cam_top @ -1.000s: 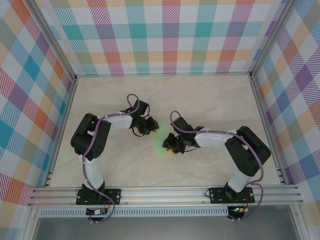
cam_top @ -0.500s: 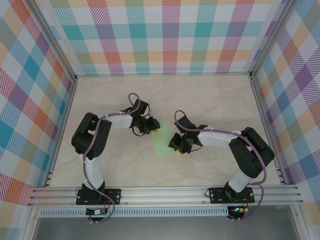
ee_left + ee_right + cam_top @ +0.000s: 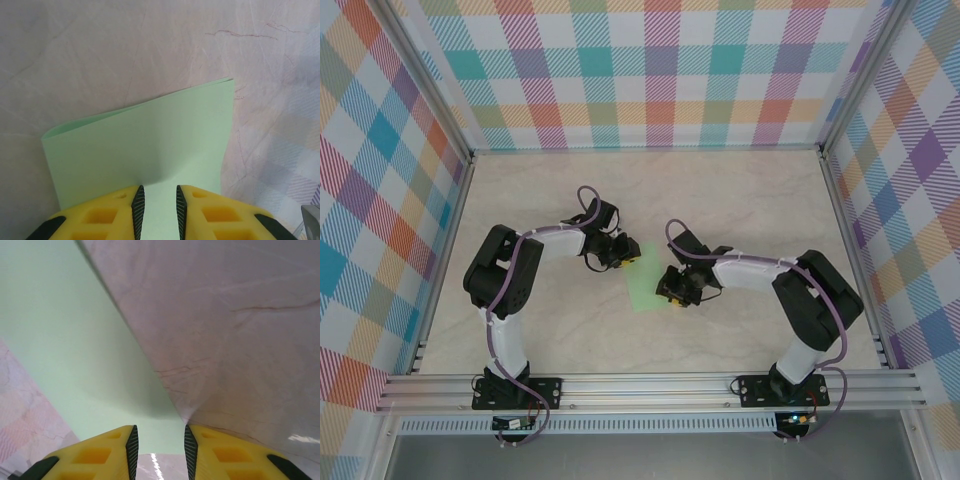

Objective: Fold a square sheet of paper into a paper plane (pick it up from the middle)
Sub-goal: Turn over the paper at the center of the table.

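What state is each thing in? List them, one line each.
square sheet of paper: folded double, lying on the table, not yet a plane.
left pincer: jaws a little apart, over the sheet's far end.
right pincer: jaws a little apart, at the sheet's edge.

Top view: the table (image 3: 740, 200) with both arm bases at its near edge. The sheet of paper (image 3: 645, 285), folded double, lies flat on the table near its middle, between the two arms. The left gripper (image 3: 626, 260) stands over the sheet's far left corner, and the right gripper (image 3: 669, 292) stands at the sheet's right edge, toward its near end. In the right wrist view the sheet runs ahead and to the left of the fingertips
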`<action>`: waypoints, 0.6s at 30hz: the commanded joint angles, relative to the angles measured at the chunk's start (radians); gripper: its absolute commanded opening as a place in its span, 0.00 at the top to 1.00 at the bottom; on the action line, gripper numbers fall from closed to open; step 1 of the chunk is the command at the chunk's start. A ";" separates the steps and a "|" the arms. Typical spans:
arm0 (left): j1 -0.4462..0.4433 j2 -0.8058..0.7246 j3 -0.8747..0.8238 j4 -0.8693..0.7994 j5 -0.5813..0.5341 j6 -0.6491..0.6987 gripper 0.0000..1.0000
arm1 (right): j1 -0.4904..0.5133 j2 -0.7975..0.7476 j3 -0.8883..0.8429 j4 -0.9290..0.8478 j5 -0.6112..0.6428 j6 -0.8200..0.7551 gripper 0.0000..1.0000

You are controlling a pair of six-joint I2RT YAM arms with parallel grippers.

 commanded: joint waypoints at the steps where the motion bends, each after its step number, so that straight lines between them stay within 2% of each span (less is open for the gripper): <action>1: 0.008 0.044 -0.025 -0.031 -0.010 -0.004 0.73 | 0.012 0.022 0.064 0.031 -0.030 -0.068 0.66; 6: 0.008 0.044 -0.027 -0.030 -0.008 -0.004 0.73 | 0.012 0.052 0.156 -0.062 -0.008 -0.134 0.64; 10: 0.008 0.037 -0.026 -0.038 -0.016 -0.004 0.73 | 0.012 0.020 0.166 -0.161 0.077 -0.127 0.62; 14: 0.008 0.040 -0.024 -0.047 -0.030 -0.007 0.74 | 0.013 -0.043 0.073 -0.063 -0.032 -0.066 0.61; 18: 0.009 0.049 -0.024 -0.051 -0.033 -0.016 0.74 | 0.039 -0.086 -0.034 0.098 -0.122 0.075 0.55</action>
